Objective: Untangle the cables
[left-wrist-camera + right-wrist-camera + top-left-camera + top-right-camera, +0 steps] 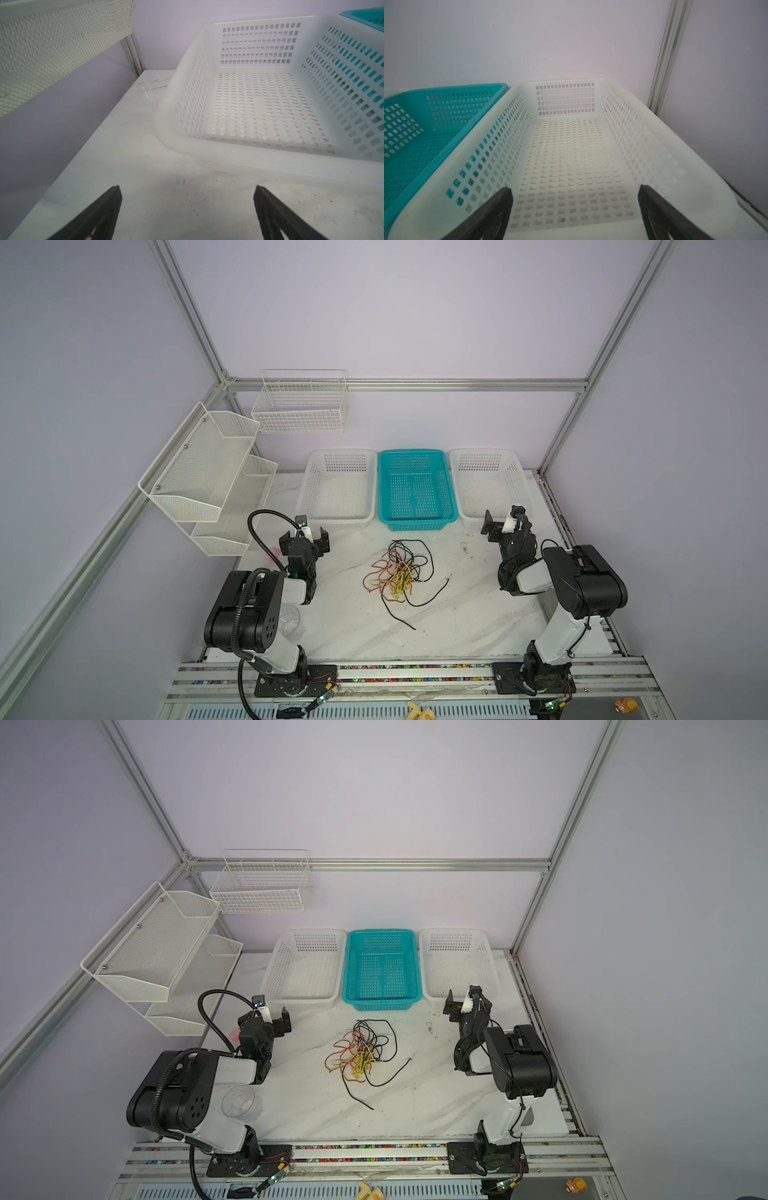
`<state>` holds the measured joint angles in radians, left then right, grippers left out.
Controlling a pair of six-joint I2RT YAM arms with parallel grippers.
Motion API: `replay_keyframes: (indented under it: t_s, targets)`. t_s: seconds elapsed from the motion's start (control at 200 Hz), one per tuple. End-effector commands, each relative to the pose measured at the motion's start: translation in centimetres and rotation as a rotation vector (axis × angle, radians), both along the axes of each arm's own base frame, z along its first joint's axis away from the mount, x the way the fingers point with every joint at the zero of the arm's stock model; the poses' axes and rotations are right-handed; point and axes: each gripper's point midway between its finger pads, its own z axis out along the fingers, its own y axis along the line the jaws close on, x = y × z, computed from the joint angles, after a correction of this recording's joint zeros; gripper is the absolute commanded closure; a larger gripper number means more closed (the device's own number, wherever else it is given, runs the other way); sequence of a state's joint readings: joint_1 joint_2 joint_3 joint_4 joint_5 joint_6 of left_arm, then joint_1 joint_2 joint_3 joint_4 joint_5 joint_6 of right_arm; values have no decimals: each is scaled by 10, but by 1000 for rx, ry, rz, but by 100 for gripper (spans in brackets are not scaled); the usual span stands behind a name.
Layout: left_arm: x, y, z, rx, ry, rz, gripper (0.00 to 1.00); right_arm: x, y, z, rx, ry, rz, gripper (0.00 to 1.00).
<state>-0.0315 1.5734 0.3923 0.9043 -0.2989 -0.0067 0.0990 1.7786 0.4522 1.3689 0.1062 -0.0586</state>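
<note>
The cables [400,581] [360,1064] lie as one tangle of thin black, yellow and orange-brown wires on the white table, midway between the arms in both top views. A long black strand trails toward the front. My left gripper [305,534] [266,1016] hovers open to the left of the tangle, well apart from it, in front of the left white basket [270,151]. In its wrist view the left gripper [187,188] has only bare table between its fingers. My right gripper [502,519] [462,999] [574,188] stands open at the right white basket's [571,230] front rim, holding nothing. Neither wrist view shows the cables.
Three baskets line the back: white [338,526], teal [417,525], white [484,454]. A mesh shelf [199,472] and a wire rack [299,414] hang at the left. A clear cup [243,1102] stands beside the left arm, with a small pink thing [274,551] behind it.
</note>
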Motion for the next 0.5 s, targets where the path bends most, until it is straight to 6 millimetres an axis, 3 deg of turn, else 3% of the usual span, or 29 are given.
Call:
replay_keyframes:
  t_s: [0.0, 0.495]
  targets:
    - [-2, -1, 5, -5, -36, -3, 0, 3, 2, -3, -17, 15, 13, 3]
    - [-2, -1, 5, -5, -37, -3, 0, 2, 1, -2, -19, 13, 11, 3]
